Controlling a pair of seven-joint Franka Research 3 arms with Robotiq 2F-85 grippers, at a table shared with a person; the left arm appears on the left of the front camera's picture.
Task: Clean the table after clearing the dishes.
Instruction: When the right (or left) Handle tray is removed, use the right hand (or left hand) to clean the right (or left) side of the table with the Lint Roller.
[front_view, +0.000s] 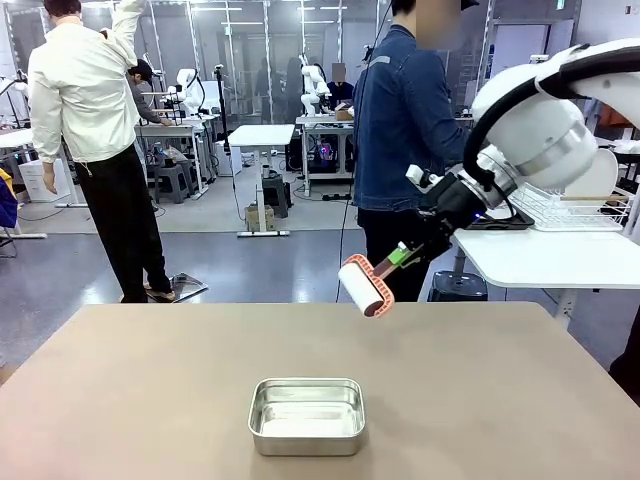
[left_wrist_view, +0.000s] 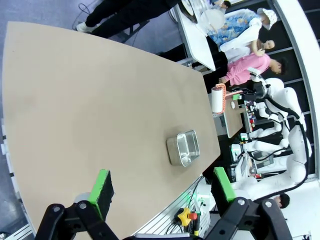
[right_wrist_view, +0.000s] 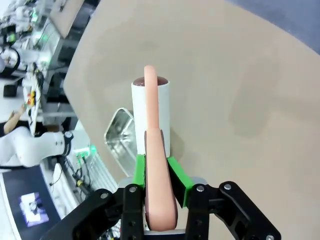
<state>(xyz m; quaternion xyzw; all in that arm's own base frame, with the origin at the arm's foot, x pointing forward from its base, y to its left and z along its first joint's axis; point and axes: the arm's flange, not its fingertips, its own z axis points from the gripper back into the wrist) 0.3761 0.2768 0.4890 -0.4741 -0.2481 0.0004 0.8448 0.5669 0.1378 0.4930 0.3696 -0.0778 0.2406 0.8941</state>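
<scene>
**Front view, left to right.** The table (front_view: 130, 400), matte brownish-taupe, spans the whole lower half. Its near edge and both near corners are cut off by the frame. A small rectangular steel tin (front_view: 306, 415) stands on the table at centre, close to the near edge. Right of centre, a lint roller (front_view: 362, 285) with a white roll and salmon handle hangs above the table's far edge. The right gripper (front_view: 408, 255) is clamped on its handle. Behind it stands a person in a denim jacket (front_view: 400, 130), whose legs are partly hidden by the roller and arm. At far right is a white-topped table (front_view: 540, 255) carrying a wire rack (front_view: 570, 210), partly covered by the white arm.

**Left wrist view.** The left gripper (left_wrist_view: 162, 187) stands wide apart with nothing between its green pads (left_wrist_view: 102, 189). Beyond it lie the table and the tin, which sits near one edge. A red push-button on a yellow base (left_wrist_view: 184, 216) sits below that edge (any lettering is too small to read).

**Right wrist view.** The green pads press both sides of the salmon handle. The handle's lower end runs down between the black fingers, and its upper part covers the middle of the roll. The tin is half hidden behind the roll.
</scene>
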